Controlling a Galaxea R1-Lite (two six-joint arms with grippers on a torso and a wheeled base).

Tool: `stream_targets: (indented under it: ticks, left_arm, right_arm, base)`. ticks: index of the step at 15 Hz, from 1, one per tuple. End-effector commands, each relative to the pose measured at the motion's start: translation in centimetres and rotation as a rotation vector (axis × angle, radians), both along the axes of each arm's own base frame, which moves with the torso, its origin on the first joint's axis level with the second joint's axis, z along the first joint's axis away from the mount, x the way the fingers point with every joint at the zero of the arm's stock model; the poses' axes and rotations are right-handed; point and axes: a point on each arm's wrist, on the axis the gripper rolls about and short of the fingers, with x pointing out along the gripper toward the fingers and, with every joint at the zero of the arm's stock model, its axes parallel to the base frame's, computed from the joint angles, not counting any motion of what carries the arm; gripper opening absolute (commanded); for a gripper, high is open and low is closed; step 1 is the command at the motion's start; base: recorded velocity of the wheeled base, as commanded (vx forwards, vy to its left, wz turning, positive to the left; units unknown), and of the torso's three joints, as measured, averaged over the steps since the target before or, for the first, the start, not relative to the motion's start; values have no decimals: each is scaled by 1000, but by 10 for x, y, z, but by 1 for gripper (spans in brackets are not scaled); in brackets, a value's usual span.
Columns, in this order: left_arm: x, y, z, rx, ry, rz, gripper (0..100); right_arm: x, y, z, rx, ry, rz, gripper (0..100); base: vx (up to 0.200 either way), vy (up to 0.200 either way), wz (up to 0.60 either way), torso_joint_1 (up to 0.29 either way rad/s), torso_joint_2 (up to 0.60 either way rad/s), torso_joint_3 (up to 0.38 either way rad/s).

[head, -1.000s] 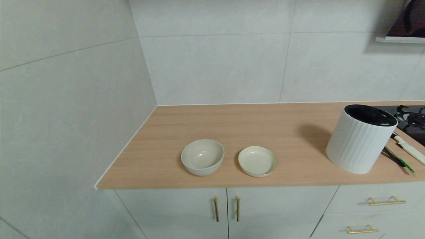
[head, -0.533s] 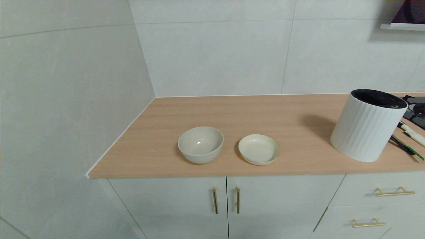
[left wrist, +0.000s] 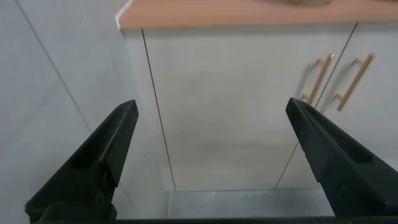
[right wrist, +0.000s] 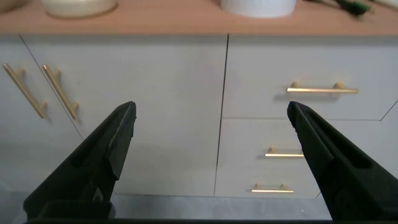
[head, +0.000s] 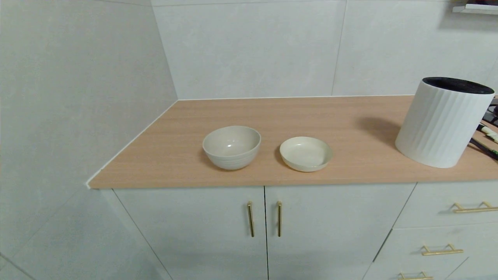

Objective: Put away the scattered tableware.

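Wooden counter [head: 175,155] sits in the corner of the tiled wall [head: 249,46]. Under the counter, two white cabinet doors [head: 194,233] with upright gold handles [head: 251,219]; beneath the counter's right end, drawers [head: 428,206] with gold pulls [head: 472,208].

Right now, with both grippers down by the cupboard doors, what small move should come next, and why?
Probably raise the left gripper toward the bowl: both it and the right gripper hang open below the countertop, while bowl and shallow dish sit untouched.

No legible text anywhere (0 labels) — none
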Motion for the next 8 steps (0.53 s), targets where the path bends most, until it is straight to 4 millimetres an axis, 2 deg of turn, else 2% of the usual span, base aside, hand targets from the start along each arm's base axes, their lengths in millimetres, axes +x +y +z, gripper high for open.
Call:
stream_targets:
  ticks: [1, 8]
  left_arm:
    - [0, 0, 0, 0, 2, 0, 100]
    - [0, 0, 0, 0, 2, 0, 100]
  right_arm:
    - [0, 0, 0, 0, 1, 1, 100]
    - [0, 0, 0, 0, 1, 1, 100]
  base:
    - [0, 0, 0, -212, 486, 266]
    - [0, 0, 0, -181, 474, 293]
